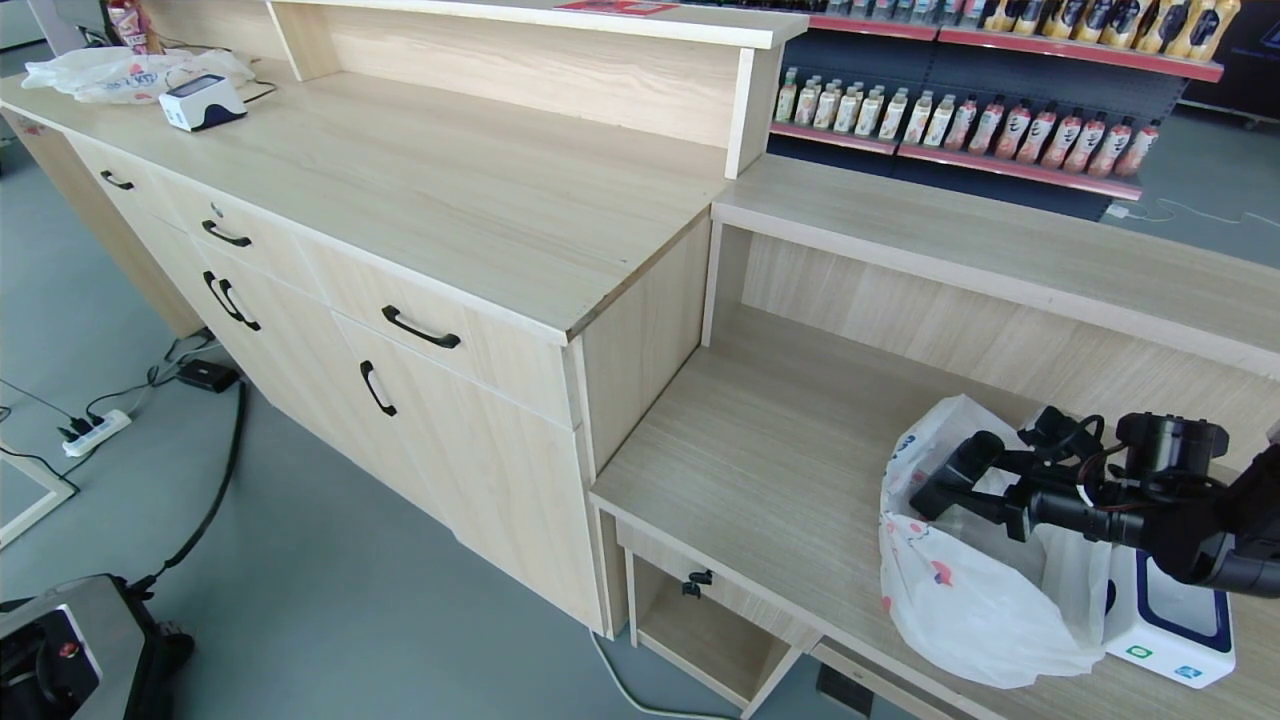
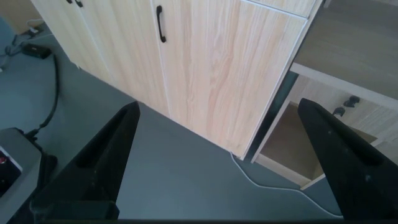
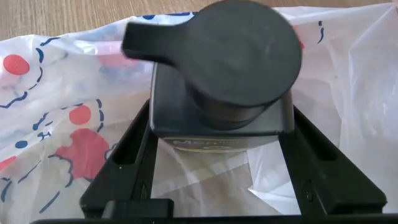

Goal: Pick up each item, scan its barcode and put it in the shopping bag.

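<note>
A dark, square-sided bottle with a round black flip cap [image 3: 236, 56] sits between the fingers of my right gripper [image 3: 219, 127], which is opening. The gripper [image 1: 955, 485] hangs over the open mouth of the white shopping bag [image 1: 960, 600] with red and blue prints [image 3: 62, 124], on the low desk at the right. A white and blue barcode scanner [image 1: 1170, 625] stands right beside the bag. My left gripper [image 2: 217, 109] is open with nothing in it, high over the grey floor in front of the wooden cabinet doors [image 2: 211, 62].
The low desk [image 1: 760, 470] has bare wood left of the bag, with a back wall and raised shelf behind. A tall counter [image 1: 420, 180] at the left carries another scanner [image 1: 200, 100] and a plastic bag [image 1: 110, 70]. Cables and a power strip [image 1: 95, 432] lie on the floor.
</note>
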{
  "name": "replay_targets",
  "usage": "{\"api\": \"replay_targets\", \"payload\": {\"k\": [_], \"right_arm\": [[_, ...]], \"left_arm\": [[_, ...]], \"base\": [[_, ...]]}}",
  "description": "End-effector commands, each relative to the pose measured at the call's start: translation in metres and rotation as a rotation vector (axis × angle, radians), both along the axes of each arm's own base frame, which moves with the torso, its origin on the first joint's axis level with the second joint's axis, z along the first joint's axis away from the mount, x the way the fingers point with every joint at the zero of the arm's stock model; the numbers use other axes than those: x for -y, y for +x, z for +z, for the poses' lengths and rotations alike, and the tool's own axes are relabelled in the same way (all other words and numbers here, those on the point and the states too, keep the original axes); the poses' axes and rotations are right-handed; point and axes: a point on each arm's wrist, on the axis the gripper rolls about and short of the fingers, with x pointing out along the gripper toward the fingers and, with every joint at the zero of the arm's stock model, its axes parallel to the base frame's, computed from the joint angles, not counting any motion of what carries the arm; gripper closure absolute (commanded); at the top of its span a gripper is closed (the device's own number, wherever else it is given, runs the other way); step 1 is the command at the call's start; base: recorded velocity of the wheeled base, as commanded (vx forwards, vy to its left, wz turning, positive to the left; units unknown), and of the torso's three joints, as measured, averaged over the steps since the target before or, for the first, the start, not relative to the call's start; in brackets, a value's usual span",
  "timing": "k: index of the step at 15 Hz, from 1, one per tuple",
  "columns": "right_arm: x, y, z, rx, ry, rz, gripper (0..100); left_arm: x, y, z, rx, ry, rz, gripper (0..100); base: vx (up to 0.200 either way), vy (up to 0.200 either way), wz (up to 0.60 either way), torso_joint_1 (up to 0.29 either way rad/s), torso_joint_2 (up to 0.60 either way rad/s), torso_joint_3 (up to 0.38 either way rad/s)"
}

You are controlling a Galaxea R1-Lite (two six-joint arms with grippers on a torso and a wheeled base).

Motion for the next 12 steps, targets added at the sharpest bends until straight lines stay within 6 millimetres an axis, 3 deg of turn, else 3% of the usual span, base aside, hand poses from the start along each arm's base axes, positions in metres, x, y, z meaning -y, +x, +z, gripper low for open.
{"api": "replay_targets", "payload": {"k": [1,4,6,7,9,12], "right_arm": [[0.001,0.000,0.003,0.006,0.000,-0.004,0],[0.000,-0.004,0.026,0.030,0.018,-0.015,0],[-0.008,-0.026,0.074,0.019,0.064,-0.033,0],[-0.012,-0.041,0.095,0.017,0.069,-0.035,0],[-0.022,-0.090,0.130,0.006,0.057,-0.053,0],[-0.031,-0.154,0.157,0.055,-0.110,-0.026,0]], "left_arm": [[0.000,0.000,0.000,0.000,0.001,0.000,0],[0.000,0.000,0.000,0.000,0.000,-0.001,0],[0.000,0.000,0.000,0.000,0.000,0.000,0],[0.000,0.000,0.000,-0.001,0.001,-0.001,0],[0.000,0.000,0.000,0.000,0.000,0.000,0],[0.000,0.000,0.000,0.000,0.000,0.000,0]], "base": [[0.000,0.000,0.00,0.000,0.00,0.000],[0.000,0.000,0.00,0.000,0.00,0.000],[0.000,0.000,0.00,0.000,0.00,0.000],[0.000,0.000,0.00,0.000,0.00,0.000],[0.000,0.000,0.00,0.000,0.00,0.000],[0.000,0.000,-0.20,0.001,0.00,0.001]]}}
